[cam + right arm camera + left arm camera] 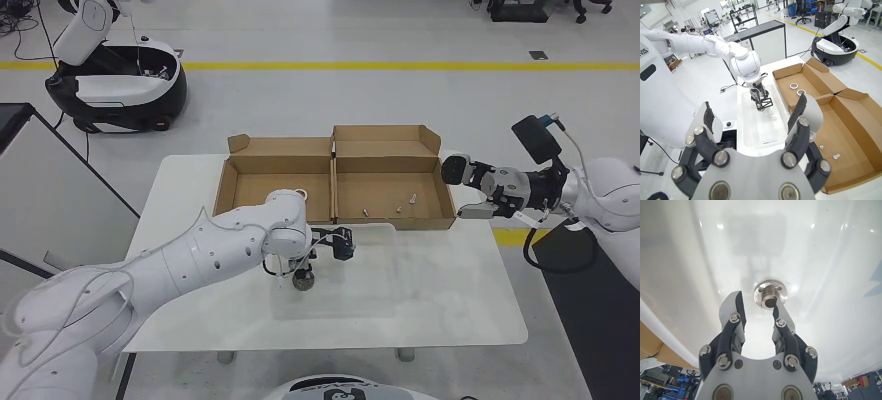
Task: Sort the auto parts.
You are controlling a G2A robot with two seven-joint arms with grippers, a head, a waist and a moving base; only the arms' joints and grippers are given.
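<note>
Flange (770, 294) — base flat in tray (810, 256), hub axis vertical, bore up, tray walls well apart from it. I see left gripper (758, 299) released, one finger at the hub. Right gripper (755, 101) released — near box (848, 121).

Left arm: extended forward and bent inward, the wrist turned downward. The left gripper (757, 297) is held pointing down, jaws parted. Right arm: held out to the side. The right gripper (755, 100) is held spread wide.
</note>
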